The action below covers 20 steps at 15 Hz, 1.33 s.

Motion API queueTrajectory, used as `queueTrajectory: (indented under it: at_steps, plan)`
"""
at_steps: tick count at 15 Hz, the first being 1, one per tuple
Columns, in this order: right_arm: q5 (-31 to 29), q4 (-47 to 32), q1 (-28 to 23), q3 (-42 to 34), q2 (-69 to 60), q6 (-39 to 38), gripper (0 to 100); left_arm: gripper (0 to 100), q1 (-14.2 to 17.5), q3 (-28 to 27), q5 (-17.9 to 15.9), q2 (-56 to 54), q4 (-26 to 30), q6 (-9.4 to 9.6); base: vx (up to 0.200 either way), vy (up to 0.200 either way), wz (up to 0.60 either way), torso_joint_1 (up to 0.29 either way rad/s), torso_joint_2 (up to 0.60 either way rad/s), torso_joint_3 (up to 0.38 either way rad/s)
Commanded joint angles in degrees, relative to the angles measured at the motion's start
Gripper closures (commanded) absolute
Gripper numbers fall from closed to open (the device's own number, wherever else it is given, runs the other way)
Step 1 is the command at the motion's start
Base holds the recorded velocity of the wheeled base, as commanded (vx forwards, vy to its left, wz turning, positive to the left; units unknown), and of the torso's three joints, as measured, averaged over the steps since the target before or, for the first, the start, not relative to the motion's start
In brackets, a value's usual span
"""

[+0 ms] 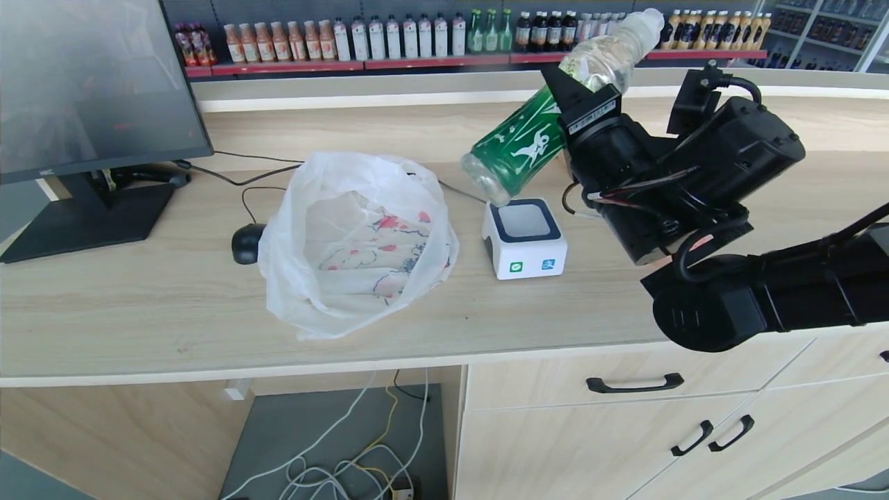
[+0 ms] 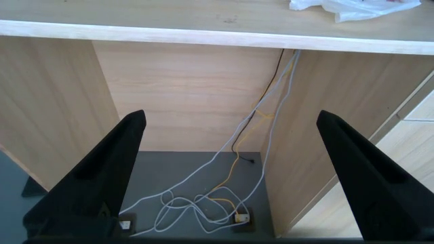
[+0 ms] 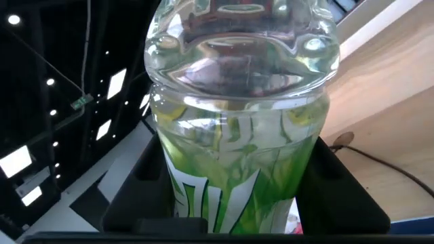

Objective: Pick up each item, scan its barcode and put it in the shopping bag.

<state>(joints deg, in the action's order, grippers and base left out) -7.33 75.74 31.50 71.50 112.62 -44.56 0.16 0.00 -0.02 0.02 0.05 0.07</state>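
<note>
Right gripper [image 1: 582,89] clamped on bottle [image 1: 524,146] — long axis tilted, base end just above scanner [image 1: 524,239]; bag [image 1: 288,236] beside it, toward counter's [image 1: 139,298] left edge.

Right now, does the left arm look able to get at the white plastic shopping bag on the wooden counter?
Probably not directly: the left gripper hangs open in front of the countertop, whose edge lies between it and the shopping bag. It must move forward first.
</note>
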Motion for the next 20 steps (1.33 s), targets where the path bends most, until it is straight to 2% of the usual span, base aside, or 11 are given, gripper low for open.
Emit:
queueTrajectory:
  at_steps: [1,4,8,20]
  plan:
    - [0.03,0.02,-0.65,0.05,1.29,-1.15,100,0,0.02,0.0,0.02,-0.02,-0.05,0.01,0.0,0.0,0.0,0.0,0.0,0.0]
    - [1.61,0.11,-1.97,0.92,3.14,-2.64,100,0,0.02,0.0,0.02,-0.02,-0.05,0.01,0.0,0.0,0.0,0.0,0.0,0.0]
    - [1.79,0.02,-5.4,2.42,4.98,-8.79,100,0,0.02,0.0,0.02,-0.02,0.04,-0.07,0.0,0.0,0.0,0.0,0.0,0.0]
    - [1.44,0.11,-6.45,1.63,8.5,-18.81,100,0,0.02,0.0,0.02,-0.02,0.04,-0.07,0.0,0.0,0.0,0.0,0.0,0.0]
